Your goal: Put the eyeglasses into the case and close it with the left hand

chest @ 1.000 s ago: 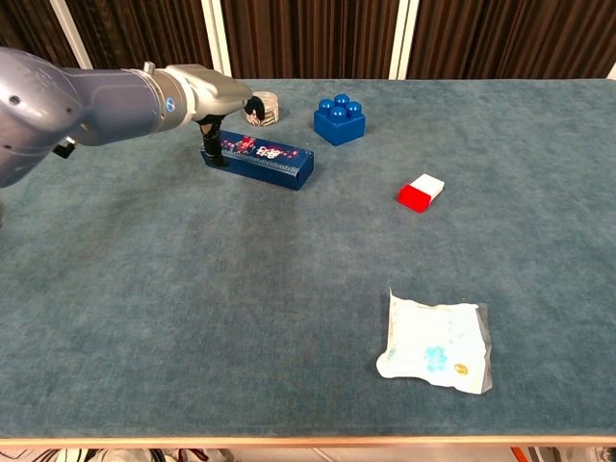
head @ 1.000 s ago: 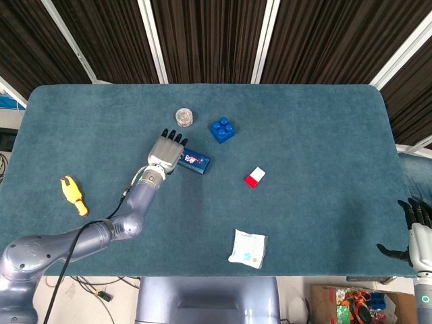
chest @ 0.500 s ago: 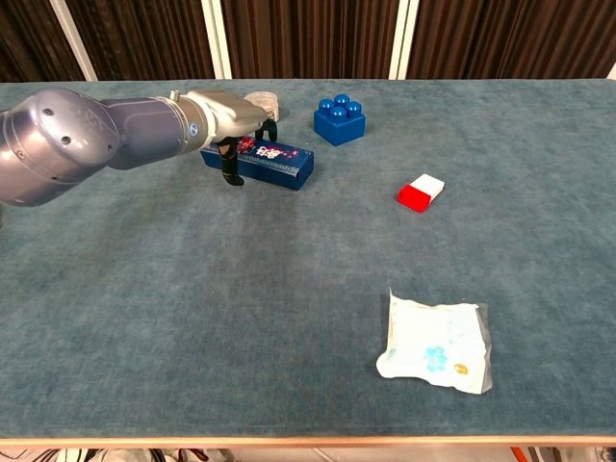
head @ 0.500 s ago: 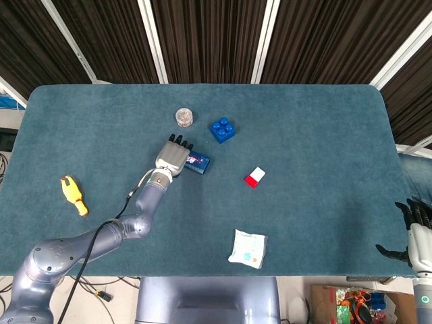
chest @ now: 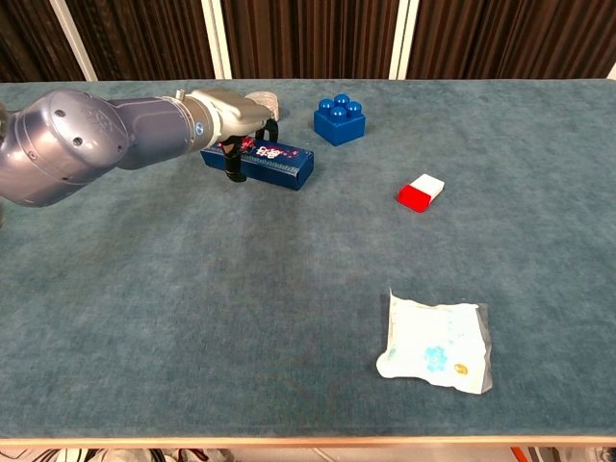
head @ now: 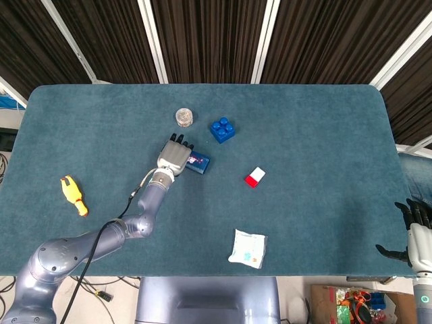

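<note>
The eyeglasses case (head: 200, 163) (chest: 277, 165) is a long dark blue box with a printed lid. It lies closed on the table, left of centre. My left hand (head: 173, 156) (chest: 229, 114) lies over its left end. The thumb comes down the near side and the fingers reach over the far side, not yet gripping it. No eyeglasses show in either view. My right hand (head: 416, 231) hangs off the table's right front corner with its fingers apart and nothing in it. The chest view does not show it.
A blue toy brick (head: 222, 129) (chest: 339, 119) and a small round clear lid (head: 183, 117) (chest: 267, 99) sit just behind the case. A red-and-white block (head: 254, 177) (chest: 421, 192) lies to the right. A white packet (head: 248, 248) (chest: 434, 343) is near the front edge, a yellow toy (head: 73, 195) far left.
My left hand moved right from the case's left end to lie over the case. Its thumb shifted from the end face to the near side. The case stayed put.
</note>
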Tool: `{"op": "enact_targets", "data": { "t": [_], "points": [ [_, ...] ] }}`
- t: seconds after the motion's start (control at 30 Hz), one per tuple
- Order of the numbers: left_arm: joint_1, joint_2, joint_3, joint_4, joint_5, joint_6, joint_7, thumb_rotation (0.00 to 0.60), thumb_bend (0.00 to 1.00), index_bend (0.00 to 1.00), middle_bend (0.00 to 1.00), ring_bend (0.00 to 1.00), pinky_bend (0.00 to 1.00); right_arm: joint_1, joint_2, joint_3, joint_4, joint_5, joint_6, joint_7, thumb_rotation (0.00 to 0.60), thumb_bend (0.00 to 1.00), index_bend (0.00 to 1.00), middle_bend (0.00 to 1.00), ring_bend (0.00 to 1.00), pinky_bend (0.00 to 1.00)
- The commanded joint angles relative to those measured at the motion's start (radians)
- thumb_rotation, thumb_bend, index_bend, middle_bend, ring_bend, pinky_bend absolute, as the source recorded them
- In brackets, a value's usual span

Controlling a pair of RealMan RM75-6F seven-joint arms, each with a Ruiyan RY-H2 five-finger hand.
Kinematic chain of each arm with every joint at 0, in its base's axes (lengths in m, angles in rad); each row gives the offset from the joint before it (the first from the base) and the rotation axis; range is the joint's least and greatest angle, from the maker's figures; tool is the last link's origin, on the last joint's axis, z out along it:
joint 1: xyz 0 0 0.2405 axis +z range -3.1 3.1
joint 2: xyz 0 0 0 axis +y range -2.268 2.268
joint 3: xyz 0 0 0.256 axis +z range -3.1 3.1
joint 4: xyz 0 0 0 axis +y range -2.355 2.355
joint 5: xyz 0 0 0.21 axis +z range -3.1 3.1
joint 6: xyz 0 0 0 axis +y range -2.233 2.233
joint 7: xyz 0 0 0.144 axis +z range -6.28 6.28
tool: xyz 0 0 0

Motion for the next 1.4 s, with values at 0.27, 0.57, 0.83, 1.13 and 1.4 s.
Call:
{"op": "enact_targets", "data": {
  "t": [0.27, 0.57, 0.83, 1.13, 1.4],
  "points": [
    [-0.008, 0.004, 0.001, -0.003, -0.034, 0.004, 0.000, 0.600, 0.31, 0.24, 0.23, 0.02, 0.07, 0.002, 0.001, 0.000, 0.000, 0.002, -0.002, -0.001, 0.600, 0.12, 0.15, 0.00, 0.09, 0.22],
    [-0.013, 0.001, 0.006, -0.002, -0.037, 0.017, -0.005, 0.600, 0.36, 0.27, 0.26, 0.02, 0.07, 0.002, 0.001, 0.000, -0.001, 0.006, -0.002, -0.003, 0.600, 0.12, 0.16, 0.00, 0.09, 0.22],
    [-0.015, -0.001, 0.007, -0.001, -0.051, 0.020, -0.006, 0.600, 0.42, 0.31, 0.29, 0.02, 0.07, 0.003, 0.003, 0.000, -0.003, 0.008, -0.004, -0.003, 0.600, 0.13, 0.16, 0.00, 0.09, 0.22],
    [-0.013, -0.002, 0.009, 0.000, -0.047, 0.021, -0.020, 0.600, 0.45, 0.30, 0.27, 0.03, 0.07, 0.004, 0.003, -0.001, -0.006, 0.015, -0.006, -0.008, 0.600, 0.13, 0.16, 0.00, 0.09, 0.22],
    [-0.016, 0.015, 0.024, -0.025, -0.075, 0.035, 0.019, 0.600, 0.24, 0.05, 0.03, 0.00, 0.06, 0.005, 0.005, 0.000, -0.010, 0.023, -0.007, -0.014, 0.600, 0.13, 0.16, 0.00, 0.09, 0.22]
  ]
}}
